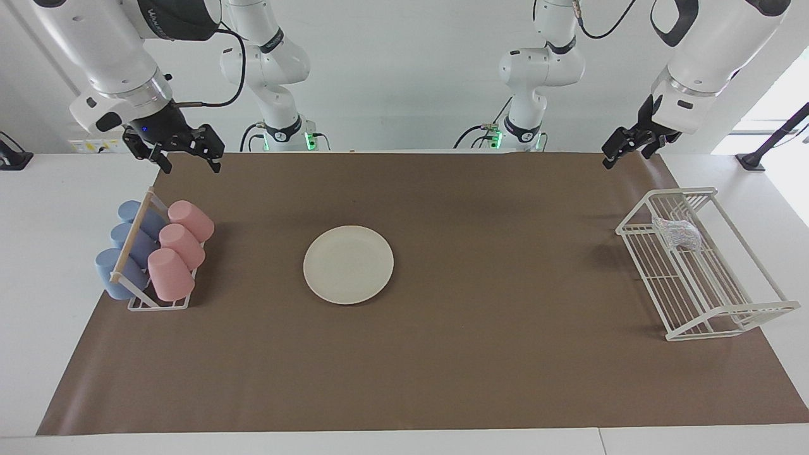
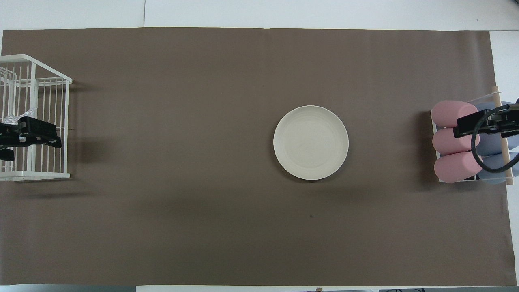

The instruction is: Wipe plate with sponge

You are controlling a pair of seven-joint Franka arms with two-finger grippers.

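Round cream-white shallow plate (image 1: pixel 348 264) at centre of brown-covered desk (image 1: pixel 480 373). Small silvery-grey mesh sponge (image 1: pixel 677 233) in white wire rack (image 1: pixel 727 316) at left arm's end. Left gripper (image 1: pixel 624 149) raised above desk edge near rack, jaws open, empty. Right gripper (image 1: pixel 187 151) raised near pink and blue cups (image 1: pixel 170 273), jaws open, empty.

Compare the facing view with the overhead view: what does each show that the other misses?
Only the facing view shows the arms' bases and the sponge whole, lying in the wire rack, with the left gripper raised clear of it. Only the overhead view shows the right gripper covering the pink cups; there the left gripper hides most of the sponge. Both show the plate bare on the brown mat, and both grippers open and empty.
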